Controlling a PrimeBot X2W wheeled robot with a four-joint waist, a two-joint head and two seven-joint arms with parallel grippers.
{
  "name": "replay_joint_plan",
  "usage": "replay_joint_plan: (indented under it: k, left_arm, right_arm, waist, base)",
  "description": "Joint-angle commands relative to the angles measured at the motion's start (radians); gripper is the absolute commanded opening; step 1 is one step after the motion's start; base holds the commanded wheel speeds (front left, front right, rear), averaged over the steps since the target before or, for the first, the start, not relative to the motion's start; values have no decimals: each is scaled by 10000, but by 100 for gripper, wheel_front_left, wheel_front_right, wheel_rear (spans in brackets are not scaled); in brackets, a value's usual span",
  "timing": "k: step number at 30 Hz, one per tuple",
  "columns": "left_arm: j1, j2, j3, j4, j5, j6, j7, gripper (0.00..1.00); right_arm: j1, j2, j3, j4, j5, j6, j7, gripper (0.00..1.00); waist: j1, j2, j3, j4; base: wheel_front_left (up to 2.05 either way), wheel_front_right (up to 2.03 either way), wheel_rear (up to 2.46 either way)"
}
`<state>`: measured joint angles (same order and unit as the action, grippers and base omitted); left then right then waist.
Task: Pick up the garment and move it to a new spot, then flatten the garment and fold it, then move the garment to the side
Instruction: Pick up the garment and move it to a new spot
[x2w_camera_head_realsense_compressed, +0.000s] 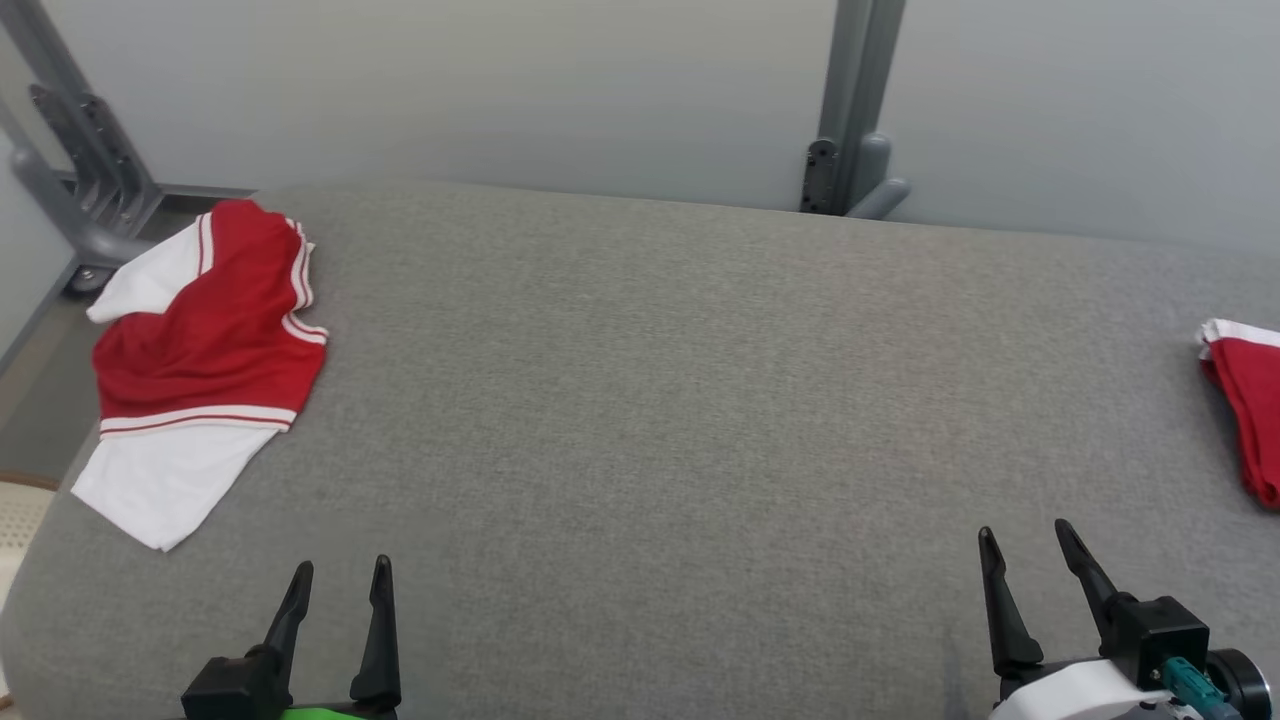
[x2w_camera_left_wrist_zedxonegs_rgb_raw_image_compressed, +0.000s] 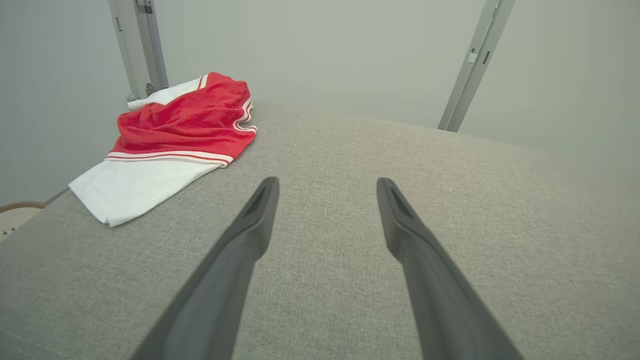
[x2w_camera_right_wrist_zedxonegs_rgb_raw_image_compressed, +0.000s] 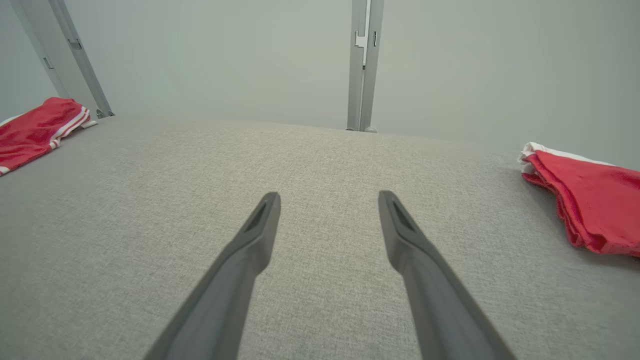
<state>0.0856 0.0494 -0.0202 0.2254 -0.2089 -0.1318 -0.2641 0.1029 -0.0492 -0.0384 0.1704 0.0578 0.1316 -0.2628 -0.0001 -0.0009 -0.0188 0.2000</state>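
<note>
- On the table's (x2w_camera_head_realsense_compressed: 640, 400) far left corner lies the garment (x2w_camera_head_realsense_compressed: 200, 340), red and white, rumpled; one white flap reaches the table's left edge; nothing grips it
- Over the table's near edge hover the left gripper (x2w_camera_head_realsense_compressed: 342, 563) and right gripper (x2w_camera_head_realsense_compressed: 1025, 528); both have jaws spread wide and hold nothing
- By my reading no step is done; pick-up, flattening, folding and setting aside are all left
- At the table's right edge sits a red pile (x2w_camera_head_realsense_compressed: 1250, 400), seemingly folded; behind the table stands a grey post (x2w_camera_head_realsense_compressed: 850, 100); nothing on the table blocks the reach
</note>
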Motion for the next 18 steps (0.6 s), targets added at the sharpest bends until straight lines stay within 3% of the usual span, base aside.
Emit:
replay_joint_plan:
  k: [1,10,18]
  left_arm:
    - [40,54,50,23,58,22,-2,100]
    - [282,75,503,22,-30,22,-2,100]
    - [-173,44,612,-188,-268,22,-2,100]
  right_arm:
    - [-10,-26,86,-55,90,-18,-29,100]
    - [-302,-31,487,9,174,-18,-29,100]
    - [-556,-35,516,-25,-143,-18,-29,100]
  waist:
    - [1,9,-84,1359]
    - [1,9,-102,2718]
    - [1,9,707,2818]
  base:
    - [0,0,0]
    - [0,0,0]
    - [0,0,0]
